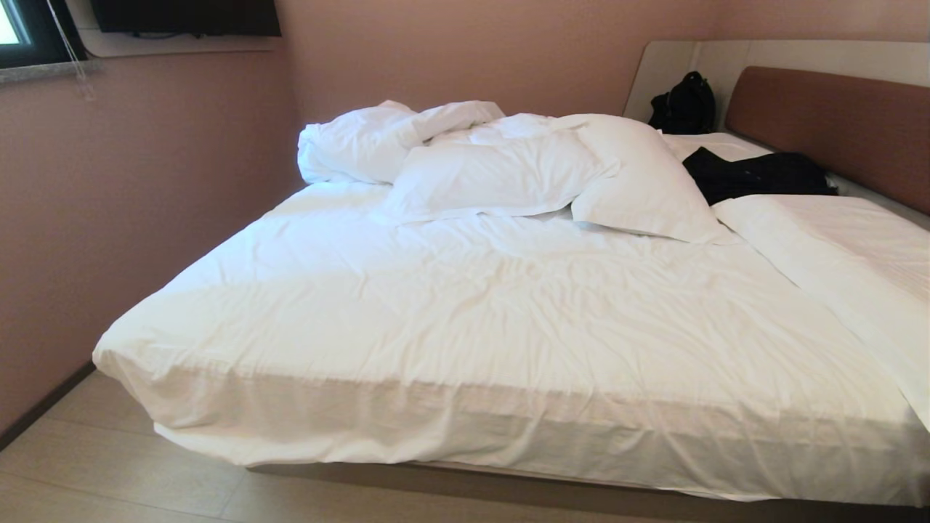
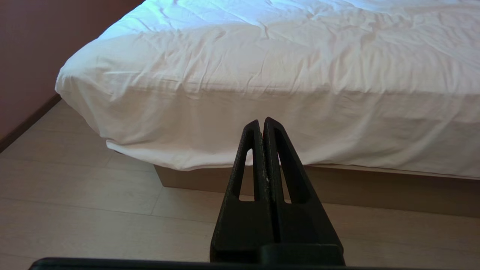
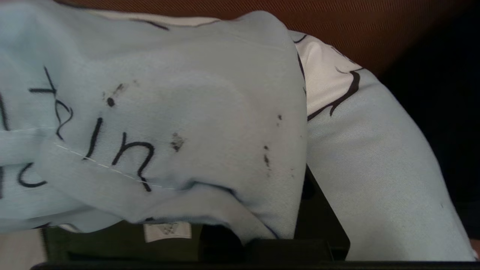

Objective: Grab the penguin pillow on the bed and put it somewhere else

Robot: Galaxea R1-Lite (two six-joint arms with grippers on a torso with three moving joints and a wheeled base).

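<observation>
Head view: a wide bed (image 1: 465,341) with white sheets and a crumpled duvet (image 1: 450,156); no arm shows. Left wrist view: the left gripper (image 2: 261,125), jaws pressed together, hangs before the bed's edge. Right wrist view: the penguin pillow (image 3: 210,123) fills the frame, bunched and draped over the right gripper, whose jaws pinch its fabric; its long axis cannot be told.

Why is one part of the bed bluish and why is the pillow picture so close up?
Head view: window light tints the bed bluish on top, with its front edge in shade. Right wrist view: the penguin pillow fills the picture, hiding the right gripper. Left wrist view: the left gripper looks dark against the sheet.
</observation>
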